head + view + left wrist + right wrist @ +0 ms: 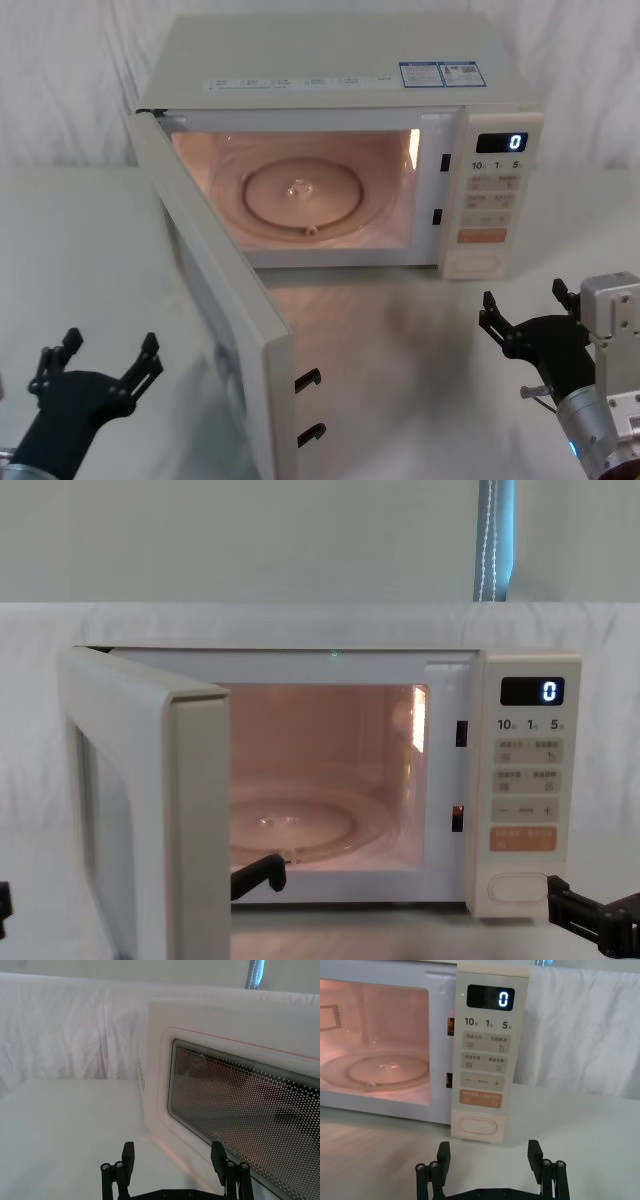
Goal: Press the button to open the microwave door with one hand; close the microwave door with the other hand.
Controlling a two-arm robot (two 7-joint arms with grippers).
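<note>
Lower left of head view: left gripper (95, 365), fingers spread, holding nothing, hovering low over the table (70, 260). Just right of it, the microwave door (215, 330), swung wide open on its left-hand hinge, free edge with two dark latch hooks pointing toward the robot at frame bottom centre. Long axis of door running from hinge at upper left of head view down to lower centre; panel upright. In left wrist view, outer face and dark dotted window (250, 1105) lying just beyond and to the right of the fingers (127, 1152); no contact. Judged: left arm far nearer the door, so closing falls to it, by a push on that outer face sweeping the free edge back toward the cavity.

Centre: lit cavity with glass turntable (300, 195), nothing inside.

Right: control panel, display reading 0; the button (478, 263) at panel bottom, long axis horizontal, facing the robot. Lower right: right gripper (530, 315), fingers spread, nothing held, just below and clear of the button. Opening step judged done.
</note>
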